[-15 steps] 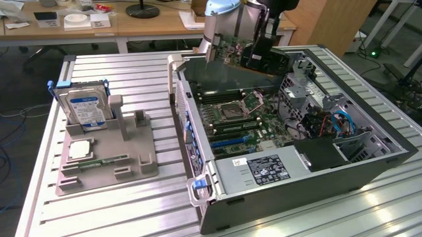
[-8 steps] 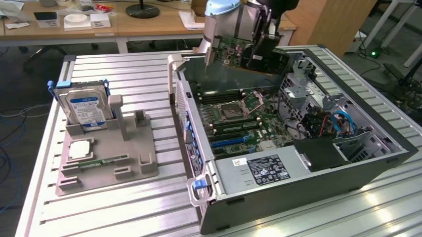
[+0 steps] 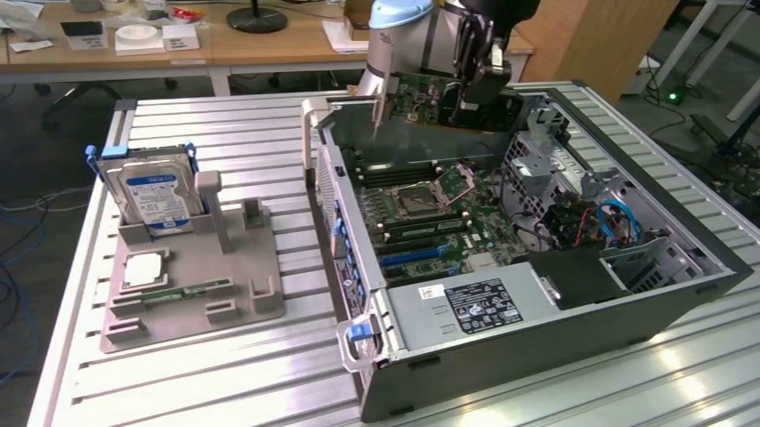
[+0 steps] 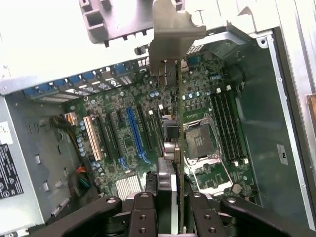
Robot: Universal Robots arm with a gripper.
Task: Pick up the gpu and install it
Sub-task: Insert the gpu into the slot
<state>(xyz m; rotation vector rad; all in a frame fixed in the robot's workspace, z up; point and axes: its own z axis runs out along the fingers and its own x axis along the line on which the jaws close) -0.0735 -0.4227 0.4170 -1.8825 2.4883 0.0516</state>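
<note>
Starting closest to the wrist camera, the gripper (image 4: 170,202) is cut off by the picture's edge, its body out of frame. Its two black fingers (image 4: 143,217) are clamped from either side on the gpu (image 4: 174,148). That card is seen edge-on as a thin strip, so its faces are hard to make out here. It runs away from the fingers to its silvery bracket (image 4: 170,44) at the far end. Beneath lies the motherboard (image 4: 113,98), with a blue slot (image 4: 136,133), a bare processor socket (image 4: 200,140) and memory slots (image 4: 227,123). The card hides a strip of the board.

In the exterior view, nearest is the power supply (image 3: 475,307) at the near end of the open computer case (image 3: 665,294). Farther back, the gripper (image 3: 475,98) holds the gpu (image 3: 416,93) upright above the case's far end, clear of the board. Where the fingertips meet the card is hard to make out, and the gripper (image 3: 398,27) covers part of its upper edge. On the exterior view's left, a grey holder (image 3: 238,294) carries an upright hard drive (image 3: 152,191). A desk (image 3: 238,49) stands beyond.
</note>
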